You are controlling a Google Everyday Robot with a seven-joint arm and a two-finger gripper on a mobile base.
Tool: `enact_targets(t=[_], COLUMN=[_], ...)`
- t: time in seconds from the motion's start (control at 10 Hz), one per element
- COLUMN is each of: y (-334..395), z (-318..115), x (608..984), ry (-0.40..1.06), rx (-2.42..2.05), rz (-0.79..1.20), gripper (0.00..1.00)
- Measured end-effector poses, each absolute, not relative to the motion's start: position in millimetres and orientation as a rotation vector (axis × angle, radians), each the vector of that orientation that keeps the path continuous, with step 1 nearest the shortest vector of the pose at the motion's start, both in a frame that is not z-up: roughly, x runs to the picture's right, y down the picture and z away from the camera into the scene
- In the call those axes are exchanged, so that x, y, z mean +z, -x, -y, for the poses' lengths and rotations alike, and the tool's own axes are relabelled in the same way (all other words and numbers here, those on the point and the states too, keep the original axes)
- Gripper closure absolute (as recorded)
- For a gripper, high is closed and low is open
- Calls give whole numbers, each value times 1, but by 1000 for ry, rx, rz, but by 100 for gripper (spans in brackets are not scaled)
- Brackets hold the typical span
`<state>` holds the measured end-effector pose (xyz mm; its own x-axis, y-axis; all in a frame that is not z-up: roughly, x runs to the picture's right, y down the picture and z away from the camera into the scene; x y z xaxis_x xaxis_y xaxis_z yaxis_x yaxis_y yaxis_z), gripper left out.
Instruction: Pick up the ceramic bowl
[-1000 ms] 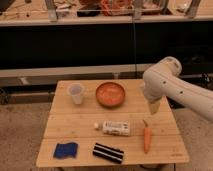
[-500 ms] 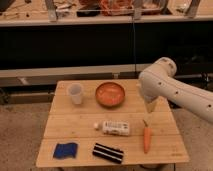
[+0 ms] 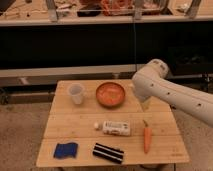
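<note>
The ceramic bowl [image 3: 110, 94] sat at the upper middle of the table [image 3: 75, 127], right of a white cup [image 3: 76, 93]. The claw [image 3: 145, 104] hung just right of the bowl; whether wide or narrow, I could not tell.

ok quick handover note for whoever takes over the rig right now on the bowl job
Gripper: hangs well above the right side of the table, just right of the ceramic bowl, not touching it.
Bowl: upright at the back middle of the table, white cup to its left.
Done: arm brought near the bowl; no grasp yet.
Left: move the gripper onto the bowl's rim, grip, lift.
</note>
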<state>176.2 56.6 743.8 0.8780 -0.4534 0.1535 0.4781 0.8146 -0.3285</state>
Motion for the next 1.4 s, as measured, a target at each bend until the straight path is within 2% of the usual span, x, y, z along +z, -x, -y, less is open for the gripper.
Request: enact_targets(t=[1.4], y=[-123], z=[-51], x=[806], ry=[324], rx=[-679], rz=[202], gripper=[20])
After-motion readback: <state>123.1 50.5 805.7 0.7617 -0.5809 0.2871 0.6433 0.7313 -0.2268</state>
